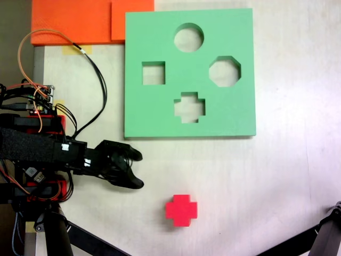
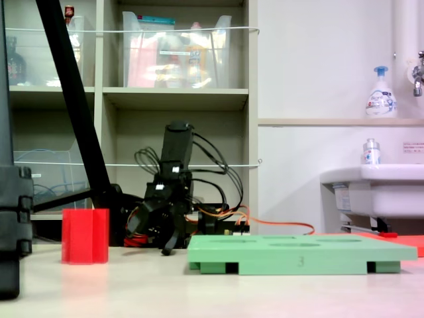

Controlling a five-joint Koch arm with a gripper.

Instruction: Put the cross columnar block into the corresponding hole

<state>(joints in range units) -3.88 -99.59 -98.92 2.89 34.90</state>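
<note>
Nothing has been picked up yet. The red cross columnar block (image 1: 181,209) stands by itself on the pale table (image 1: 282,181), in the top-down fixed view below the green foam board (image 1: 160,114) and well apart from it. From the low fixed view the block (image 2: 85,236) stands upright at the left, with the board (image 2: 301,254) lying flat to the right.

The arm's gripper (image 1: 139,169) hangs to the left of the block in the top-down view, near it but not touching. Its two black jaws are spread with a clear gap between them, and nothing sits in that gap. The low view shows the gripper (image 2: 154,240) tilted down toward the table, in front of the shelves (image 2: 179,99).

The plus-shaped hole (image 1: 189,108) in the board is empty, as are the round hole (image 1: 188,37), the square hole (image 1: 153,73) and the octagonal hole (image 1: 224,71).

So I would say the whole job is still ahead: reach the block, close on it, carry it over the near edge of the board, line the arms of the cross up with the cutout and lower it in.
</note>
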